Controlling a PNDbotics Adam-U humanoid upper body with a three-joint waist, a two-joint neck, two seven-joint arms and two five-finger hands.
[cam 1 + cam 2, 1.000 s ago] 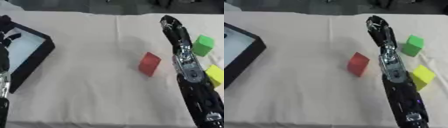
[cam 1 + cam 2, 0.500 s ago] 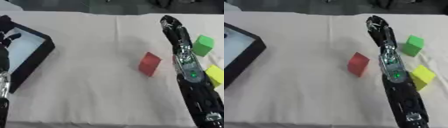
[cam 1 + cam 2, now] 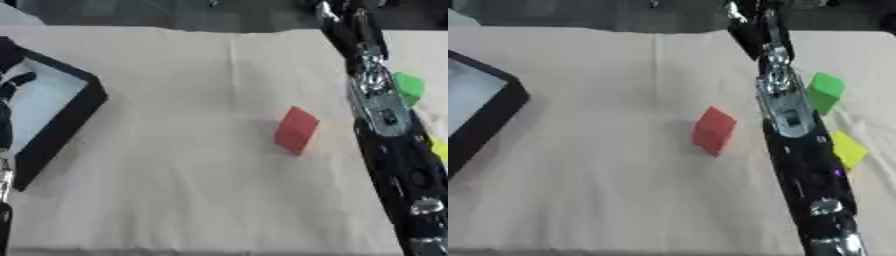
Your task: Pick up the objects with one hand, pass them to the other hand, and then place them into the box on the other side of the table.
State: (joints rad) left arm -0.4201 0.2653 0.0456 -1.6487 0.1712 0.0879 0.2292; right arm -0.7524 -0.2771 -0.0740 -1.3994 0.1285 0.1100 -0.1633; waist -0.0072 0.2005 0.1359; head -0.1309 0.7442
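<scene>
Left eye view: the red block (image 3: pixel 296 130) sits on the cream tablecloth (image 3: pixel 192 190) just right of centre, flat but turned at an angle. The right arm (image 3: pixel 385 125) runs from 5 o'clock up to 1 o'clock, passing just beside the block on its 3 o'clock side. The right hand (image 3: pixel 343 20) lies at the far edge near 1 o'clock, well beyond the block, and holds nothing that shows; how far its fingers are spread cannot be told. The black box (image 3: pixel 61 120) lies at 9 o'clock, and the left hand (image 3: pixel 10 82) hangs over its near wall with fingers that look relaxed and empty. A green block (image 3: pixel 408 86) shows at 3 o'clock, half hidden behind the arm.

Right eye view: a yellow block (image 3: pixel 847 148) lies at 4 o'clock, close against the forearm, and the green block sits at 2 o'clock.

The chief risk, judged from this layout, is the forearm sweeping sideways as the hand comes back: it could knock the red block aside or push the yellow and green ones toward the table edge. Because the red block lies flat but turned, fingers closing on it may also meet a corner, letting it twist out before the handover.
</scene>
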